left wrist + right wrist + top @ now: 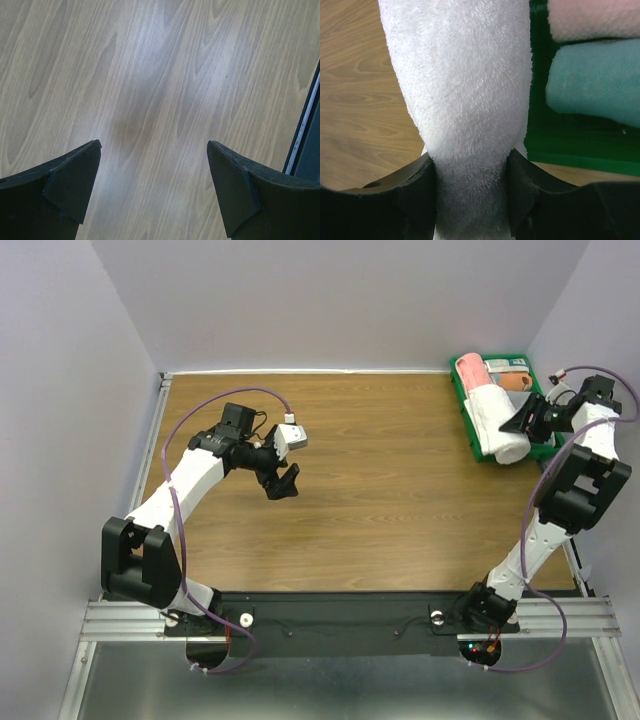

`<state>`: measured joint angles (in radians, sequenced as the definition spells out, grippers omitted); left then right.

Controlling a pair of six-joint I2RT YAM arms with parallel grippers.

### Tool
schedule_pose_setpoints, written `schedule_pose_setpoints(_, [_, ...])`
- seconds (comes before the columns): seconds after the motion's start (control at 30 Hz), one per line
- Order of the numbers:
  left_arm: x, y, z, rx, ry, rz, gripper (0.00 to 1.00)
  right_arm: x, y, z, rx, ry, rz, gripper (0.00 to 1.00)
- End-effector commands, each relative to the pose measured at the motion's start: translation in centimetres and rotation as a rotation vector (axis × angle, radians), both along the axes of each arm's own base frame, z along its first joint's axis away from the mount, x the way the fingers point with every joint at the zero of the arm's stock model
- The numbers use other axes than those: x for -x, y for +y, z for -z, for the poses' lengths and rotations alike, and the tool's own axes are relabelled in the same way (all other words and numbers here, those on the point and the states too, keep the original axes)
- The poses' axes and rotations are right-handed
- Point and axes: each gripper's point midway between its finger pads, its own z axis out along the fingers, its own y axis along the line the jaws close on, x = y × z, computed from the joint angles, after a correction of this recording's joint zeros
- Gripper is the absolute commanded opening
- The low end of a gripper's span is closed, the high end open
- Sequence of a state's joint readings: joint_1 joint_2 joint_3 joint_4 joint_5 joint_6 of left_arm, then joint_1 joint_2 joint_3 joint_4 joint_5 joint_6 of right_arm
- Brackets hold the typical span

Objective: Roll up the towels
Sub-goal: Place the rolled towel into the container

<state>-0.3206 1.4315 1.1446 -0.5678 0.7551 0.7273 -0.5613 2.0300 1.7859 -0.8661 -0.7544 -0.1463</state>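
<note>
A rolled white towel (497,422) lies at the near left side of the green tray (466,418) at the back right. My right gripper (523,420) is shut on this white towel (465,90), its fingers (415,190) pressing both sides of the roll. A rolled pink towel (472,371) and a teal towel (597,82) lie in the tray beside it; the pink one also shows in the right wrist view (592,17). My left gripper (283,481) is open and empty above the bare wooden table (160,75) at centre left.
The green tray's floor (555,135) shows between the towels. The table's dark front edge (304,135) lies to the right in the left wrist view. White walls close the table at the back and sides.
</note>
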Motion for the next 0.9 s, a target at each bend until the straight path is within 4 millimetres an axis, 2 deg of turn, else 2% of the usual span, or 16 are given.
schedule_pose_setpoints(0.0, [0.2,-0.5,-1.6,0.041,-0.033,0.015,0.99,-2.6,-1.0,-2.3,-0.006,-0.074,0.013,0.0])
schedule_pose_setpoints(0.3, [0.1,-0.5,-0.8,0.032,-0.014,0.016,0.99,-5.8,-0.9,-2.0,-0.079,-0.106,0.006,0.01])
schedule_pose_setpoints(0.53, [0.0,-0.7,-0.5,0.032,0.0,0.021,0.99,-6.6,1.0,-0.8,-0.123,-0.099,-0.008,0.01])
schedule_pose_setpoints(0.63, [0.2,-0.6,-0.4,0.026,0.007,0.026,0.99,-6.0,2.0,0.1,-0.138,-0.079,-0.027,0.01])
schedule_pose_setpoints(0.7, [0.3,-0.4,-0.3,0.017,0.001,0.03,0.99,-5.3,2.2,-0.7,-0.114,-0.106,-0.055,0.01])
schedule_pose_setpoints(0.77, [0.5,-0.3,0.0,0.011,0.004,0.032,0.99,-4.6,2.7,-3.0,-0.088,-0.154,-0.076,0.01])
schedule_pose_setpoints(0.8, [0.6,-0.2,0.0,0.01,0.002,0.034,0.99,-4.1,3.0,-3.1,-0.089,-0.153,-0.079,0.01])
schedule_pose_setpoints(0.87, [0.7,-0.2,0.0,0.012,0.002,0.038,0.99,-3.3,3.2,-4.8,-0.07,-0.181,-0.082,0.01])
